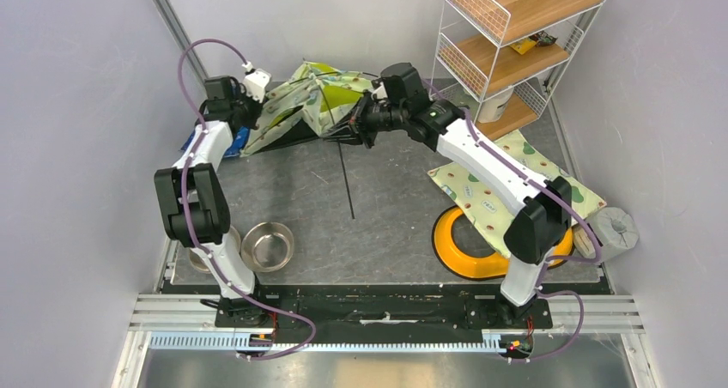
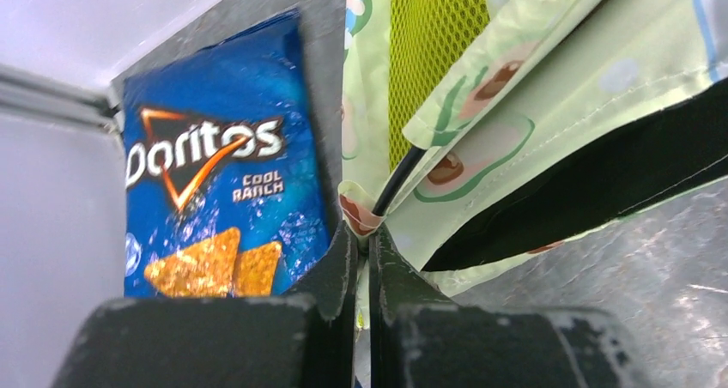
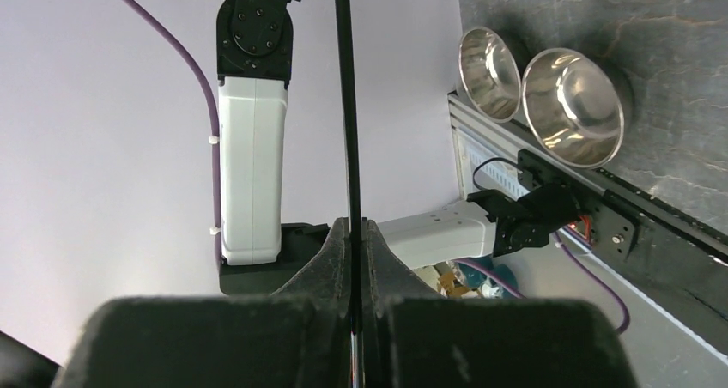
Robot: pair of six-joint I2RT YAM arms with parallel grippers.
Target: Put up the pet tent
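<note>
The pet tent [image 1: 313, 100] lies collapsed at the back of the table, pale-green avocado-print fabric with lime mesh lining [image 2: 433, 36]. My left gripper [image 1: 256, 113] sits at the tent's left edge. In the left wrist view it [image 2: 364, 233] is shut on a corner of the tent's fabric, where a black pole end [image 2: 399, 178] enters a sleeve. My right gripper [image 1: 359, 122] is at the tent's right side, shut on a thin black pole [image 3: 347, 105] that runs straight out from between its fingers [image 3: 352, 229]. That pole [image 1: 346, 182] slants down toward the table's middle.
A blue Doritos bag [image 2: 210, 173] lies just left of the tent. Two steel bowls [image 1: 267, 245] sit near the left arm's base. A matching printed mat [image 1: 515, 182] rests over a yellow ring [image 1: 459, 246] at right. A wire shelf [image 1: 515, 36] stands back right.
</note>
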